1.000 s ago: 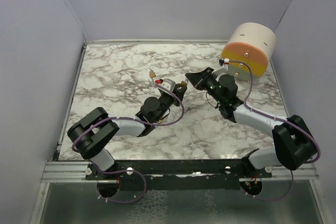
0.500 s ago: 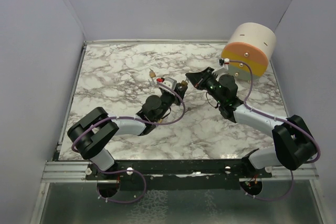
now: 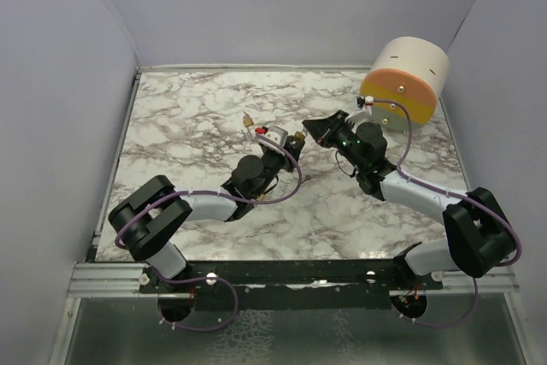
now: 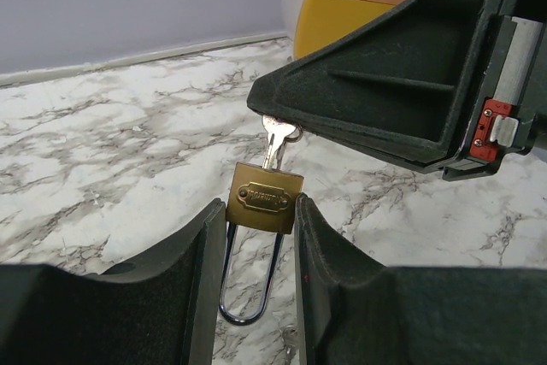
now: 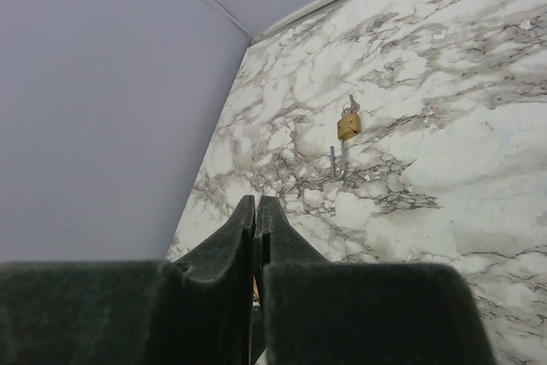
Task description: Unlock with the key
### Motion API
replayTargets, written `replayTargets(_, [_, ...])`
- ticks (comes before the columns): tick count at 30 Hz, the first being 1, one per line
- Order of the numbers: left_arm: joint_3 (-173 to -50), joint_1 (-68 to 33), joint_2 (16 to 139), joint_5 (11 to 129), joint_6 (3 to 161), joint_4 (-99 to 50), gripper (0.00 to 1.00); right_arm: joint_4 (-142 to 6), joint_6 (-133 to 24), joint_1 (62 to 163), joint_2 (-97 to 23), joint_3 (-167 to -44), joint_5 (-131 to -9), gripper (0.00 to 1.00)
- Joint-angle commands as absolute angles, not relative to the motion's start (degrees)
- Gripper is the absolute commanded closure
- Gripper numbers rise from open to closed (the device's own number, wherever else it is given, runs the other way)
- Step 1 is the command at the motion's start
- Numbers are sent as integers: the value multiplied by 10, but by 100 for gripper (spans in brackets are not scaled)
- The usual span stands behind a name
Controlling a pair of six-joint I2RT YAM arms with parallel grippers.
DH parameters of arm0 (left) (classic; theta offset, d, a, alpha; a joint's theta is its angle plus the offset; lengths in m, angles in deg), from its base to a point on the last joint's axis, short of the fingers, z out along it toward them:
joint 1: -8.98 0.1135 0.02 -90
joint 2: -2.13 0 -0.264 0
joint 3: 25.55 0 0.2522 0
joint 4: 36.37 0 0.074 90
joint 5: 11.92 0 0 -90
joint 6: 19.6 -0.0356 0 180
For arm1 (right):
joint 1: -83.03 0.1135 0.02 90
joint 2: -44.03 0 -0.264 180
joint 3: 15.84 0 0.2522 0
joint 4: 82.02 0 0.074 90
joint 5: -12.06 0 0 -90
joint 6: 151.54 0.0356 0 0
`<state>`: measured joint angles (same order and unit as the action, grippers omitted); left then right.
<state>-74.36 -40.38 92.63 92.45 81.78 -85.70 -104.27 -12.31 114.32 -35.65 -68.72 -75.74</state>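
**A:** Our left gripper [image 4: 258, 204] is clamped on the sides of the small brass rectangular padlock [image 4: 265, 198], at the centre of the left wrist view. Why grip it there?

**B:** So the body cannot spin when we twist. The keyway faces up toward the other arm. The steel shackle [image 4: 248, 301] hangs free below the fingers, above the white marbled table [image 4: 102, 143], with room to spring out.

**A:** And our right gripper [image 5: 256, 204]?

**B:** Its fingers are pressed together. In the left wrist view the head of the flat silver key [image 4: 273, 144] vanishes under its tip, so we judge it pinches the key. The blade sits in the lock.

**A:** Is it unlocked?

**B:** Both shackle legs seem to run into the body, so we think not. A turn of the right wrist looks due next.

**A:** What about the second brass padlock [image 5: 347, 126], upper right of the right wrist view?

**B:** It lies on the table, well apart from us.
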Motion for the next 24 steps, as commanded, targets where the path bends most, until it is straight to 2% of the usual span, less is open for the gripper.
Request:
replayTargets(1, [-774, -406, 906, 905, 813, -900, 100, -1020, -132, 1150, -355, -687, -747, 99])
replayTargets(6, [-783, -406, 910, 881, 803, -893, 100, -1013, -137, 1150, -365, -699, -734, 99])
replayTargets(24, [-797, -406, 900, 910, 781, -880, 100, -1004, -140, 1150, -373, -702, -714, 99])
